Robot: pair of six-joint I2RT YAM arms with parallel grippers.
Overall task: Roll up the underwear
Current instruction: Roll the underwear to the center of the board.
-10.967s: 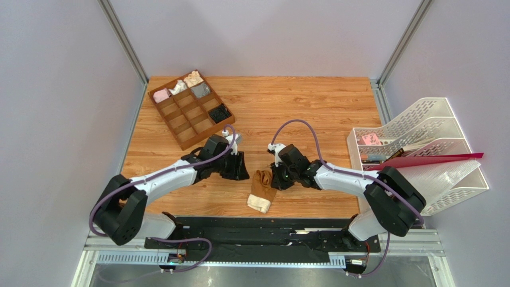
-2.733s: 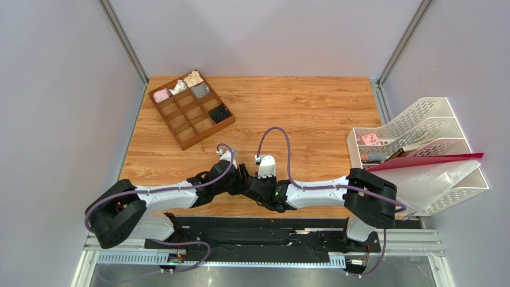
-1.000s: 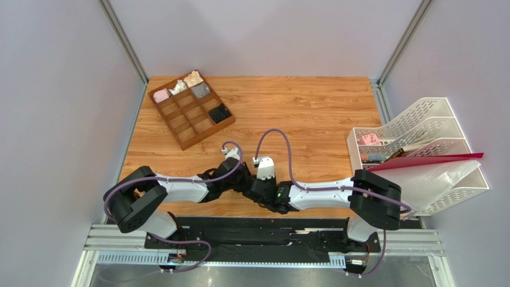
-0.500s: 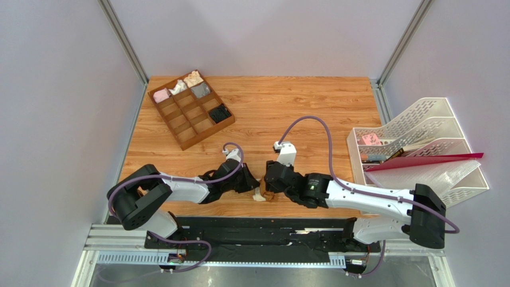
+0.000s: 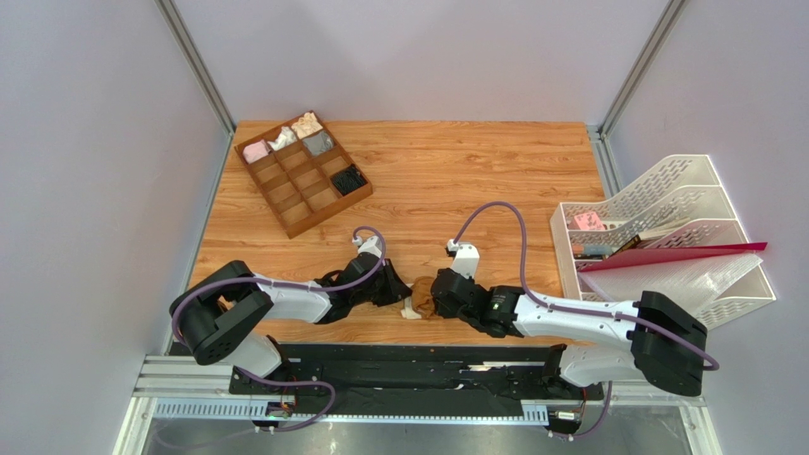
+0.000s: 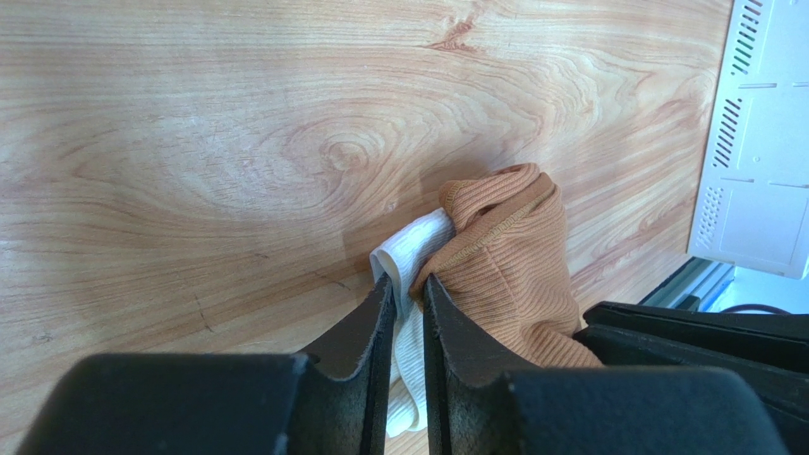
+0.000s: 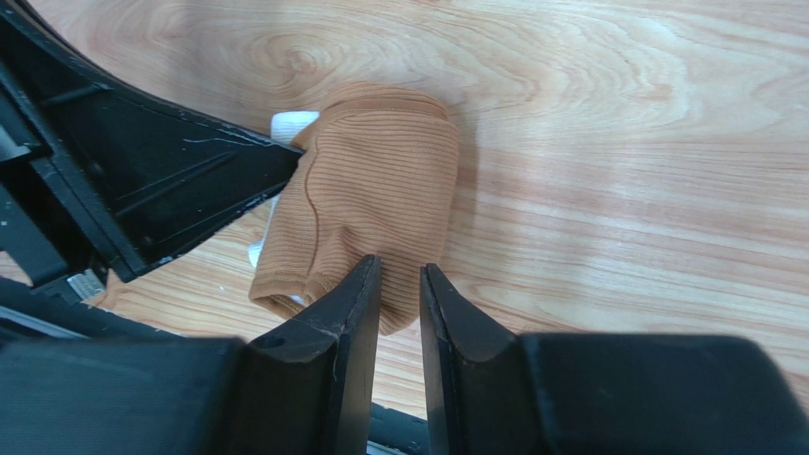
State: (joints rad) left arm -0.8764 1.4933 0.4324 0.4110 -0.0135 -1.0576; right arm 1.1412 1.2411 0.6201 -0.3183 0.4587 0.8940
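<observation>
Fingers (image 6: pixel 372 327) of the left gripper (image 6: pixel 406 286) stand pressed close together, pinching the cream-white band of the underwear (image 6: pixel 513 256) at its left end, with a strip of the white fabric running down between them. The right gripper (image 7: pixel 399 273) reaches in from the right. Its two fingers (image 7: pixel 353 303) are drawn near each other over the near right edge of the brown bundle, and brown fabric shows in the narrow gap, but I cannot tell whether they actually clamp it. The underwear lies bunched into a short, thick roll, brown ribbed cloth outside and the white band peeking out on the left. It rests on the wooden table (image 5: pixel 475 171) close to the near edge and about midway across, right between the two grippers. Well away at the far left sits a wooden divided tray (image 5: pixel 285 196) holding small bundles: pink (image 5: pixel 254 150), white (image 5: pixel 282 140), cream (image 5: pixel 307 124), grey (image 5: pixel 319 143) and black (image 5: pixel 348 177). At the right edge of the table stands a white file rack (image 5: pixel 665 190) with a red folder (image 5: pixel 684 254) lying across it.
</observation>
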